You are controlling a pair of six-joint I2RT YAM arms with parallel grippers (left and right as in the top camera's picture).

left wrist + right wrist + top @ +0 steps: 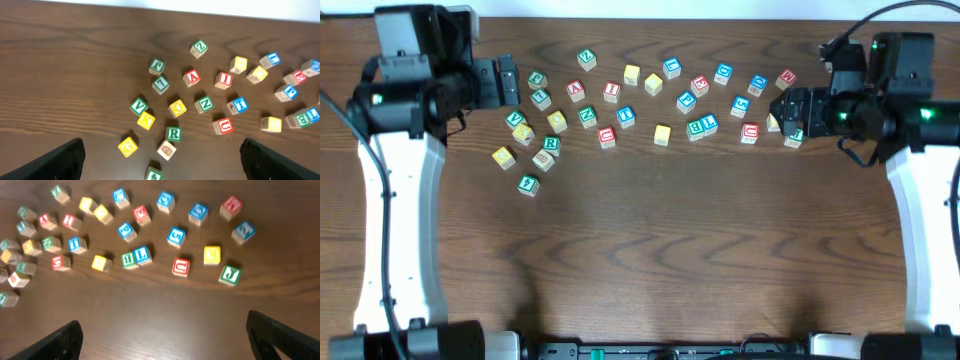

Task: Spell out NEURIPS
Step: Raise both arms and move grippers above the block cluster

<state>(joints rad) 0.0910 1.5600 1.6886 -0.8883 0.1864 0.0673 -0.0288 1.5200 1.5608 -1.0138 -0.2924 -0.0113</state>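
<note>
With both pairs of jaws spread wide and gripping nothing, left gripper (510, 82) and right gripper (780, 106) sat at opposite ends of the scatter. Cubes were small square-edged wooden blocks with pale sides and coloured frames. Table (640, 260) was dark, matte wood grain. Ahead of the black left fingers (65, 160): green R cube (173, 133), picture-face cube (166, 149) just beside it. Red U cube (223, 125) and green N cube (204, 103) lay further out, red I cube (223, 80) beyond. Yellow cubes (146, 120) crowded the R's left. Ahead of the right fingers (280, 335): green J cube (230, 274), yellow K cube (212, 255). P not legible. Letters lay scattered, not in a row.
</note>
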